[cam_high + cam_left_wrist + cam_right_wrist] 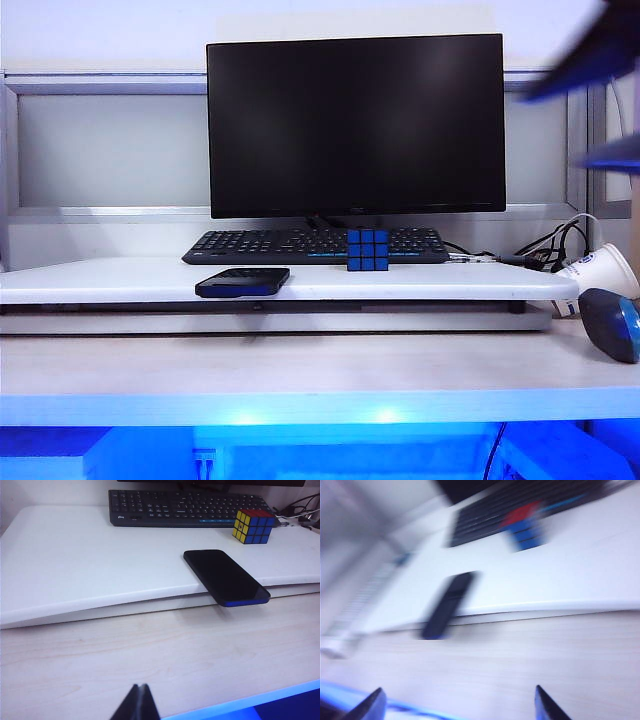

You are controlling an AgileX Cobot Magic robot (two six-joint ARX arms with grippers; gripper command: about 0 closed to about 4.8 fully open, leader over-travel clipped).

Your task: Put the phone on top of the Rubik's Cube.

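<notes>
While the phone [243,282] lies flat on the white raised shelf [120,280], one end of it hangs over the shelf's front edge, as the left wrist view shows clearly [226,577]. The Rubik's Cube [368,250] stands on the same shelf, at about 2 o'clock from the phone in the exterior view, just in front of the black keyboard [270,245] and apart from the phone. A paper cup [603,268] lies tipped at the right end of the shelf; what is inside it I cannot tell. A dark blue mouse [610,322] rests on the wooden desk [300,370] below it.

Both wrist views show the cube's red top, but only the left one its yellow side [253,526]; the exterior view shows only its blue face. The left gripper [138,703] hangs low over the desk with its fingers together. The right gripper [455,705] is over the desk too, fingers wide apart and holding nothing, in a blurred picture; in the exterior view it is only a dark smear at the upper right.
</notes>
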